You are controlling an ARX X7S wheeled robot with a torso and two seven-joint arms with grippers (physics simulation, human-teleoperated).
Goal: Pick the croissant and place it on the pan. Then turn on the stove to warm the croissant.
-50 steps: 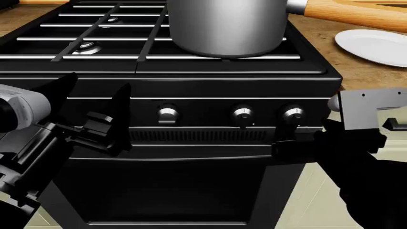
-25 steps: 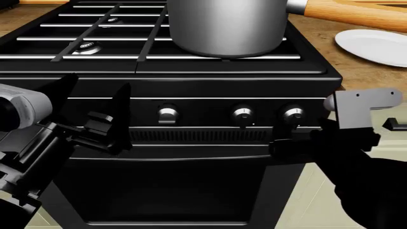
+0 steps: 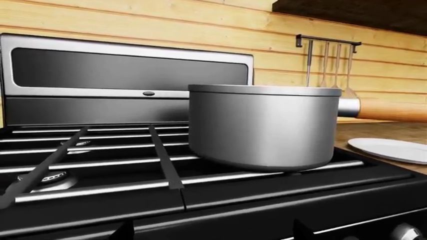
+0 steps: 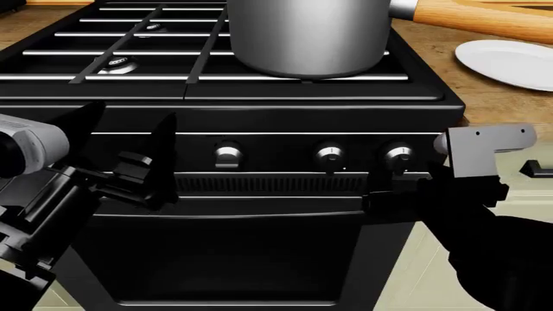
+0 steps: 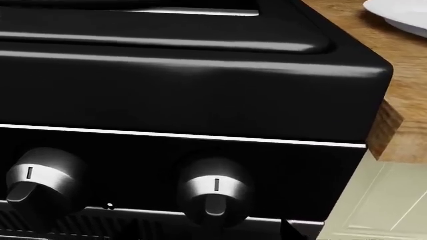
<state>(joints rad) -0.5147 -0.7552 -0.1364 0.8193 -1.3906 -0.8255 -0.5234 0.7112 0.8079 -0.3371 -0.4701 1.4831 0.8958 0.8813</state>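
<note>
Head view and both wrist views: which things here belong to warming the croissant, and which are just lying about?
Belongs to the job:
- pan on the stove grates
- silver knobs, the rightmost nearest the right gripper
- croissant: not visible; the pan's inside is hidden

Just lying about:
- white plate on the wooden counter, nothing on its visible part
- utensils on the wall rack
- left gripper, idle and open

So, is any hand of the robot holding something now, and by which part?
Nothing is held. The left hand hangs open before the stove; the right hand is near the rightmost knob, not gripping it.

Black stove (image 4: 259, 110) (silver knobs (image 4: 329, 155)); grey pan (image 4: 307, 35); white plate (image 4: 509, 61).
</note>
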